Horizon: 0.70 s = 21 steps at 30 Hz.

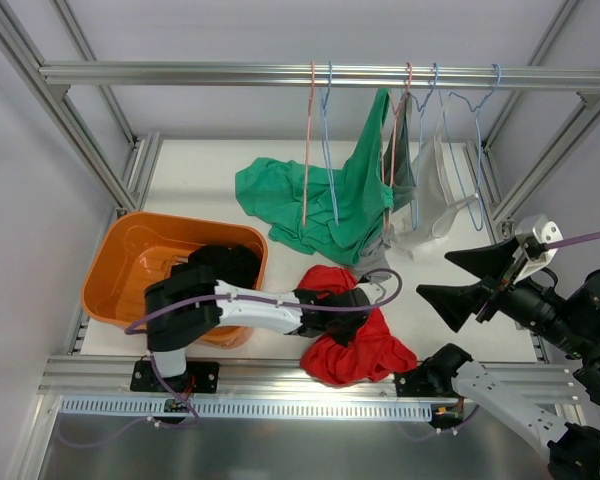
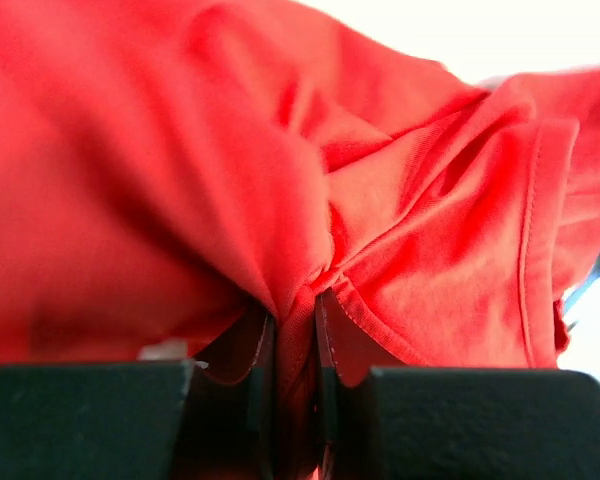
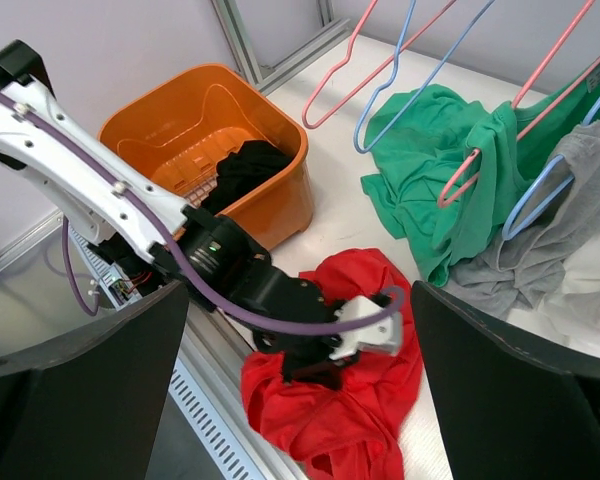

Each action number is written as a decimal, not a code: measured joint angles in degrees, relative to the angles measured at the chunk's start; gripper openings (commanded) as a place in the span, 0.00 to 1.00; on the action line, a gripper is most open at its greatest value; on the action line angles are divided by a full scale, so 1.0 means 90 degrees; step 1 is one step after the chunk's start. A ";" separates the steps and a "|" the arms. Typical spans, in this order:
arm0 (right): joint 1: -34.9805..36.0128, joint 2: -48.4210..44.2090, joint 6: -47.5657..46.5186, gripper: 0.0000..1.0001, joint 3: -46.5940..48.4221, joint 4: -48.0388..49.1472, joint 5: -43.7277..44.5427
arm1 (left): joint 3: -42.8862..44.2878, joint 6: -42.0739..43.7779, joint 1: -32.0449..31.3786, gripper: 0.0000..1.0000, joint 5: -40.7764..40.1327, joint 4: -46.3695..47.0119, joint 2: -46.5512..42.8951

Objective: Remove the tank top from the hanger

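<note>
Left gripper [image 2: 296, 330] is pinched tight on a fold of the red tank top [image 2: 180, 150], which lies in a heap at the near edge of the table [image 1: 210, 160], off the hangers [image 1: 320, 140], so next it likely needs lifting toward the orange basket [image 1: 120, 260].

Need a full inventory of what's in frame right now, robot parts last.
table: 1, white, under everything
rail: 1, silver, across the back
hangers: five hooks seen, two pink and three blue, on the rail
basket: 1, orange, left side of the table
black garment: 1, black, inside the basket
green garment: 1, green, on a hanger, lower part draped on the table
grey garment: 1, grey, hanging right of the green one
white garment: 1, whitish, hanging furthest right
red garment: 1, red, crumpled at the near edge
left pincer: 1, black, shut on the red garment
right pincer: 1, black, open, empty, at right
</note>
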 measured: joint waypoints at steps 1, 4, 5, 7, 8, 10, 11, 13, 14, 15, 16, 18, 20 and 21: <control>0.0000 -0.0039 -0.0017 0.99 0.0000 0.0002 -0.0002 | -0.0138 -0.0114 -0.0041 0.00 -0.0168 -0.0109 -0.0189; 0.0000 -0.0124 -0.0056 1.00 0.0000 0.0005 0.0002 | -0.0551 -0.0372 -0.0250 0.00 -0.0952 -0.0962 -0.1059; 0.0000 -0.0131 -0.0063 0.99 0.0000 0.0005 0.0007 | -0.0627 -0.0510 -0.0316 0.00 -0.1277 -0.1336 -0.1428; 0.0000 -0.0136 -0.0068 0.99 -0.0019 0.0024 0.0015 | -0.0648 -0.0816 -0.0423 0.00 -0.2013 -0.2013 -0.2263; 0.0000 -0.0136 -0.0070 1.00 -0.0034 0.0029 0.0017 | -0.0636 -0.0952 -0.0437 0.00 -0.2293 -0.2246 -0.2618; 0.0000 -0.0136 -0.0085 0.99 -0.0095 0.0066 0.0017 | -0.0537 -0.1248 -0.0430 0.00 -0.3060 -0.2824 -0.3463; 0.0000 -0.0134 -0.0087 0.99 -0.0117 0.0078 0.0019 | -0.0469 -0.1328 -0.0425 0.00 -0.3385 -0.3067 -0.3796; 0.0000 -0.0119 -0.0090 0.99 -0.0129 0.0080 0.0022 | -0.0253 -0.1440 -0.0391 0.00 -0.3997 -0.3551 -0.4311; 0.0000 -0.0117 -0.0095 1.00 -0.0129 0.0100 0.0022 | -0.0151 -0.1469 -0.0386 0.00 -0.4189 -0.3733 -0.4459; 0.0000 -0.0109 -0.0100 1.00 -0.0129 0.0124 0.0022 | 0.0002 -0.1489 -0.0384 0.00 -0.4422 -0.3985 -0.4597; 0.0000 -0.0100 -0.0107 0.99 -0.0129 0.0143 0.0019 | 0.0185 -0.1503 -0.0384 0.00 -0.4639 -0.4248 -0.4682; 0.0000 -0.0073 -0.0114 1.00 -0.0126 0.0189 0.0022 | 0.0600 -0.1523 -0.0342 0.00 -0.4981 -0.4714 -0.4750; 0.0000 -0.0034 -0.0119 1.00 -0.0124 0.0221 0.0024 | 0.1066 -0.1511 -0.0270 0.00 -0.5299 -0.5122 -0.4750; 0.0000 -0.0010 -0.0126 0.99 -0.0121 0.0233 0.0027 | 0.1251 -0.1481 -0.0214 0.00 -0.5411 -0.5260 -0.4750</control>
